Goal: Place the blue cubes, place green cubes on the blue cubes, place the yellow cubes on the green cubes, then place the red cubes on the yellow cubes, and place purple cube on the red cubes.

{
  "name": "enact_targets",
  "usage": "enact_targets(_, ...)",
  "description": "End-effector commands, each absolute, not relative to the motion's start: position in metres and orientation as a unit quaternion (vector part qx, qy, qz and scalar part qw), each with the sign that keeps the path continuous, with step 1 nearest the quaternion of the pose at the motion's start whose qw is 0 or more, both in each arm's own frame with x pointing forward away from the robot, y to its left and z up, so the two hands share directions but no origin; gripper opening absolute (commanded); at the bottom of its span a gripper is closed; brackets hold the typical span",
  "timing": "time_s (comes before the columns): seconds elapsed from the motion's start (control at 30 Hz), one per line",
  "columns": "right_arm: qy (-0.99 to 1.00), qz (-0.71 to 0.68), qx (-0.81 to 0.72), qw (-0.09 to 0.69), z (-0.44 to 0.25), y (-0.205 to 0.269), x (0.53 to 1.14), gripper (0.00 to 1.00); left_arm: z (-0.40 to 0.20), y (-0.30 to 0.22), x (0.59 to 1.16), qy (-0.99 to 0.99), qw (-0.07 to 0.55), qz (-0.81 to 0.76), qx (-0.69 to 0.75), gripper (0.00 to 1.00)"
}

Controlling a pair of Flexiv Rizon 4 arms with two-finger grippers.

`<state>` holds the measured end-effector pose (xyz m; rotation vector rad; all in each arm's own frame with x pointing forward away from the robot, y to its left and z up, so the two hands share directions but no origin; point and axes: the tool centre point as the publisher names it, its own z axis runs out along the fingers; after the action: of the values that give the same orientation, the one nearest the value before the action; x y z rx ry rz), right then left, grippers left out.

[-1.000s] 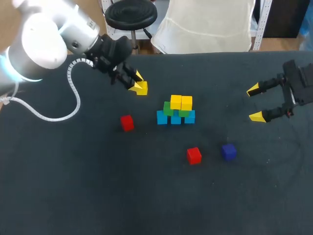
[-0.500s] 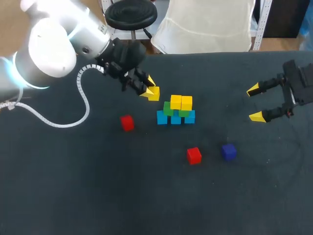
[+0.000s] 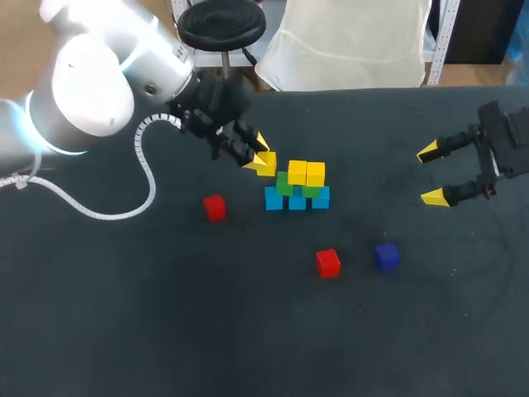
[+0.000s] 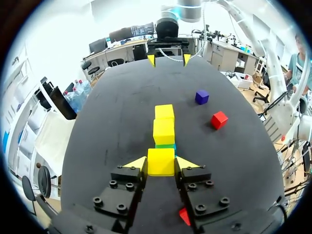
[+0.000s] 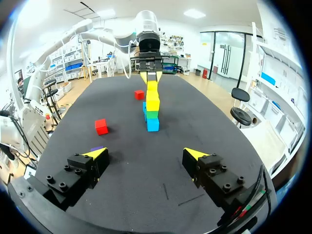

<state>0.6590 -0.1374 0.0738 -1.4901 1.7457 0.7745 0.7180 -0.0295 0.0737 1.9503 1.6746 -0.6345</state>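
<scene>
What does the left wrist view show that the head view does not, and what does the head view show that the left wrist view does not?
Only the left wrist view shows plainly that both fingers of the left gripper press the two sides of a yellow cube. Only the head view shows plainly the row of blue cubes under the stack, and the left arm itself. Both show the two stacked yellow cubes, a green cube, two red cubes, the purple cube and the open right gripper.
</scene>
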Motion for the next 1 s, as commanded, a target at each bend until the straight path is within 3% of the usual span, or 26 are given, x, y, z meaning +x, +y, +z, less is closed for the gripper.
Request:
enact_targets(0.03, 0.674, 0.3, -0.576, 0.352, 0.073, -0.137, 0.66, 1.0, 0.072, -0.034, 0.717, 0.61, 0.241, -0.228, 0.719, 0.0)
enact_targets(1.0, 0.674, 0.3, -0.576, 0.352, 0.073, -0.137, 0.66, 1.0, 0.068, -0.051, 0.71, 0.596, 0.234, -0.24, 0.73, 0.0)
